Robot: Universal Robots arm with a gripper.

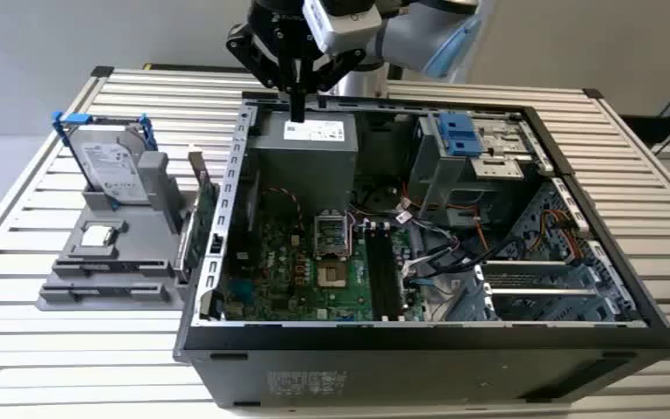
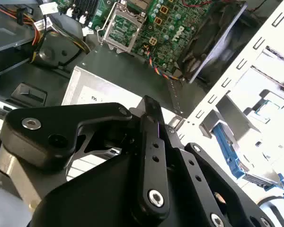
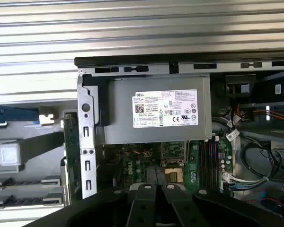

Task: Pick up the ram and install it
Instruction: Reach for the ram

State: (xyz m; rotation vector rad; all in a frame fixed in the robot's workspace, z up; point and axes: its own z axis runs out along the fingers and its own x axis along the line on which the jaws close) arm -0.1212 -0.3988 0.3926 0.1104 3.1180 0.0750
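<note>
The ram is two long dark sticks in the slots at the front of the grey holder, outside the case's left wall. In the first wrist view the ram appears as two dark strips at the lower left. My gripper hangs over the back of the open computer case, above the grey power supply, well away from the ram. Its fingers are pressed together with nothing between them. Black memory slots run along the green motherboard.
On the holder stand a silver hard drive in a blue frame and a small square processor chip. Inside the case are loose cables, a drive cage with a blue latch and the processor socket. Everything rests on a slatted table.
</note>
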